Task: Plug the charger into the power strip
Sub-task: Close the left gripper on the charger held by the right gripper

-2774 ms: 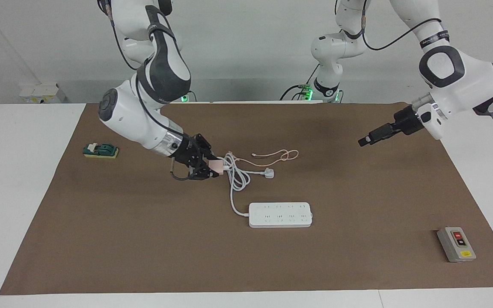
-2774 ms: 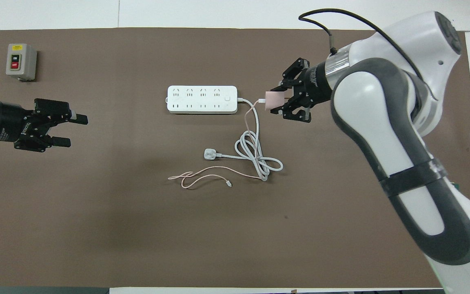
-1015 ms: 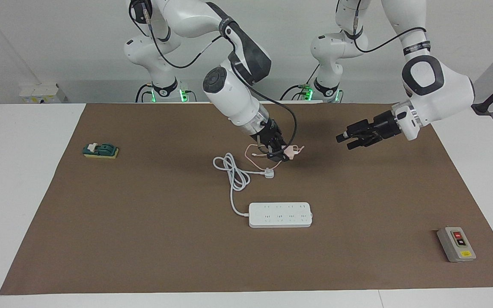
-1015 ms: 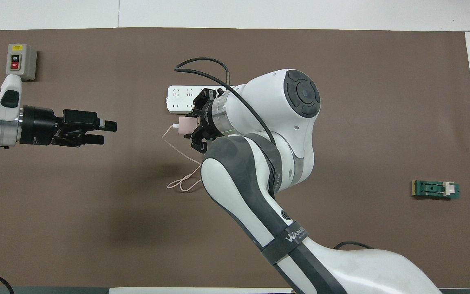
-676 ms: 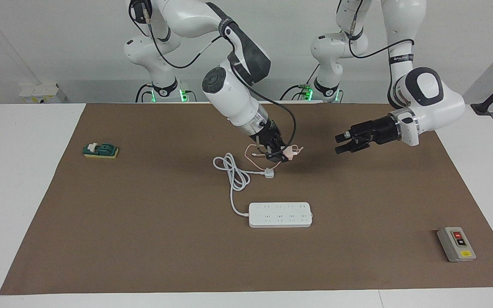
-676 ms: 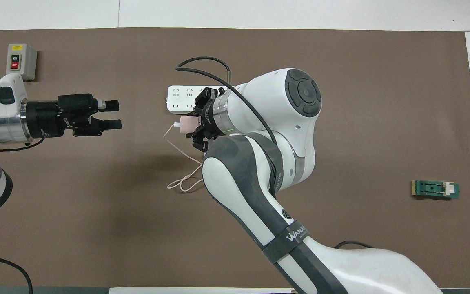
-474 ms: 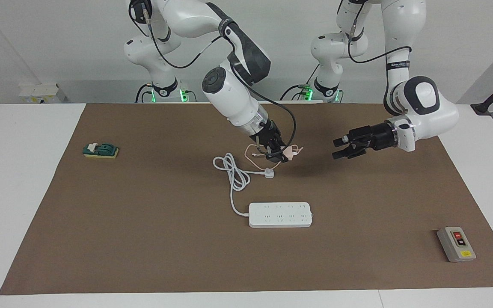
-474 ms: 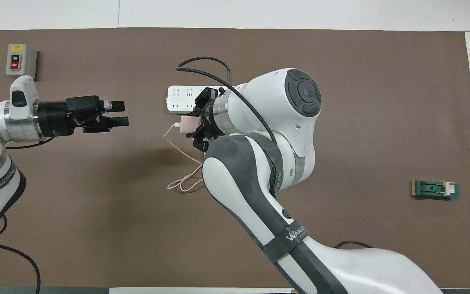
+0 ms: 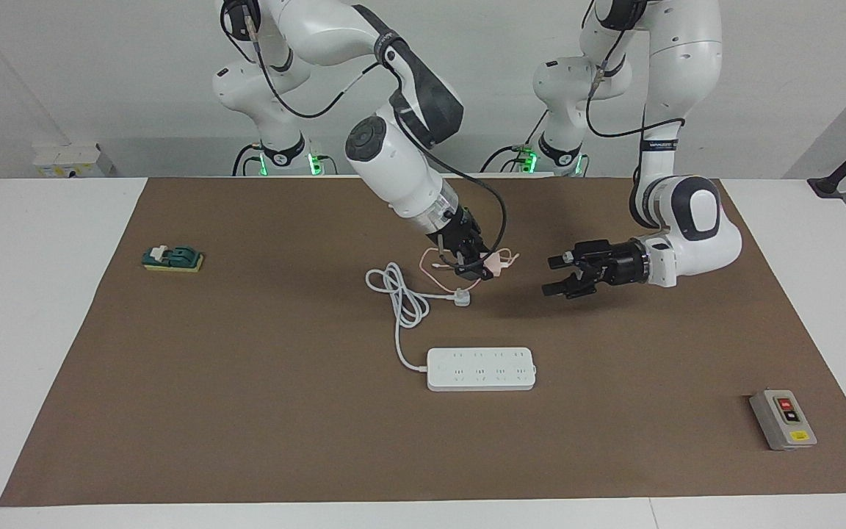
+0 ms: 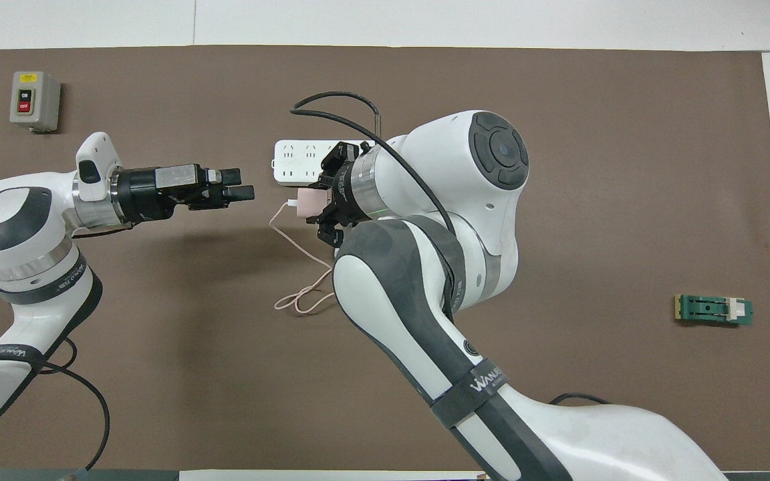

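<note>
My right gripper (image 9: 483, 266) is shut on the pale pink charger (image 9: 494, 261) and holds it in the air above the mat, over the spot beside the white plug (image 9: 461, 297). In the overhead view the charger (image 10: 306, 202) sticks out of the right gripper (image 10: 318, 204). Its thin pink cable (image 10: 298, 294) hangs down to the mat. My left gripper (image 9: 549, 276) is open and empty, level with the charger and a short way from it, pointing at it; it also shows in the overhead view (image 10: 246, 186). The white power strip (image 9: 482, 369) lies flat on the mat, partly covered by the right arm in the overhead view (image 10: 293, 164).
The strip's thick white cord (image 9: 402, 297) lies coiled on the mat, nearer to the robots than the strip. A grey button box (image 9: 783, 419) sits at the left arm's end of the table. A green block (image 9: 173, 258) sits at the right arm's end.
My right gripper carried the charger from beside the cord coil to over the mat's middle and now holds still. My left gripper has moved in toward the charger and lower.
</note>
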Robot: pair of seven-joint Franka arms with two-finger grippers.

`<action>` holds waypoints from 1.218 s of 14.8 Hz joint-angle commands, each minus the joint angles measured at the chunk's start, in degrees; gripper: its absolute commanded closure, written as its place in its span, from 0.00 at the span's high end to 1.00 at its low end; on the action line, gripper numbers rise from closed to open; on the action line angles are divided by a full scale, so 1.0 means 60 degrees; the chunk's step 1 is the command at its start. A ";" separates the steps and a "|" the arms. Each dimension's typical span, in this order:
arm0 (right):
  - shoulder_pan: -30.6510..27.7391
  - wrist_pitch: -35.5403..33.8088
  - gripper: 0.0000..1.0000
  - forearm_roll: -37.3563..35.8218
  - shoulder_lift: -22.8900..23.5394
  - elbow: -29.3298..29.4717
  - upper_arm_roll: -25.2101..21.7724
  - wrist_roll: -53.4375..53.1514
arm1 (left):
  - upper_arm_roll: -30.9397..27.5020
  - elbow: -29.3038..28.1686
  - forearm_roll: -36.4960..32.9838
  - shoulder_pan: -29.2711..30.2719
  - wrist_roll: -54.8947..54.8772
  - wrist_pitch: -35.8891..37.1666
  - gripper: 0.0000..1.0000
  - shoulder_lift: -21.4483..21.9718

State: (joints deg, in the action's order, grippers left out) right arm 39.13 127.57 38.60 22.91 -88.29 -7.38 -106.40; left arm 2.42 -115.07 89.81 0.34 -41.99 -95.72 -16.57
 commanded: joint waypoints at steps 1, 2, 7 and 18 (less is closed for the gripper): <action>-0.0061 -0.0080 0.00 -0.0193 0.0035 0.0096 0.0015 -0.0049 | -0.0081 0.0091 0.0602 -0.0481 -0.0121 0.0147 1.00 0.0008; -0.0061 -0.0094 0.00 -0.0193 0.0035 0.0096 0.0015 -0.0035 | -0.0081 0.0092 0.0602 -0.0569 -0.0121 0.0147 1.00 0.0008; -0.0061 -0.0095 0.00 -0.0193 0.0035 0.0096 0.0015 -0.0035 | -0.0110 -0.0055 0.0457 -0.0833 -0.0121 0.0249 1.00 0.0037; -0.0076 -0.0095 0.00 -0.0193 0.0035 0.0111 0.0015 -0.0035 | -0.0095 -0.0025 -0.0203 -0.0950 -0.0223 0.0439 0.99 -0.0139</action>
State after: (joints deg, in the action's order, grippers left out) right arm 39.11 127.57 38.60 22.92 -88.29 -7.41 -106.40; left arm 2.44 -115.10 89.19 -4.29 -42.18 -94.51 -17.17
